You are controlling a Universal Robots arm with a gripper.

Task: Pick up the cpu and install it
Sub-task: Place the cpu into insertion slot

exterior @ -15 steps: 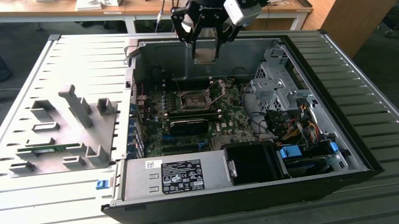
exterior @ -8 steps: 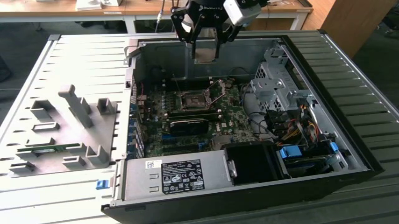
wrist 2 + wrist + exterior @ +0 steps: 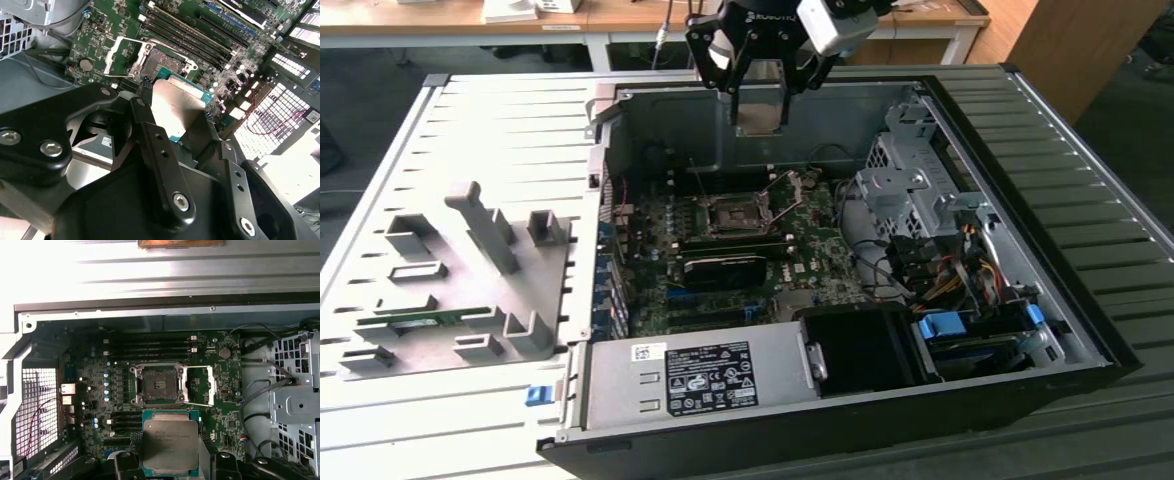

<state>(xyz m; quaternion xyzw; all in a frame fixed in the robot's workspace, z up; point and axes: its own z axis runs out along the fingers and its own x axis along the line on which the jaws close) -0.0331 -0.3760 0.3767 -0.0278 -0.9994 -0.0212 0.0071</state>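
Gripper (image 3: 761, 118) hung over the open computer case (image 3: 670, 125), near its far wall in the exterior view, fingers clamped on the cpu (image 3: 170, 442), above the motherboard (image 3: 222, 410) and its uncovered socket (image 3: 157, 385)

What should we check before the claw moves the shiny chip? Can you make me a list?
1. Does the claw grip the cpu? Ok: it is shut on the chip's edges.
2. Is the socket open? Ok: its metal frame is swung aside.
3. Is the socket empty? Ok: nothing lies in it.
4. Is the cpu lined up over the socket? Cannot tell: it hangs high above the board.
5. Are the cables out of the way? Ok, probably: they lie to the exterior view's right of the socket.
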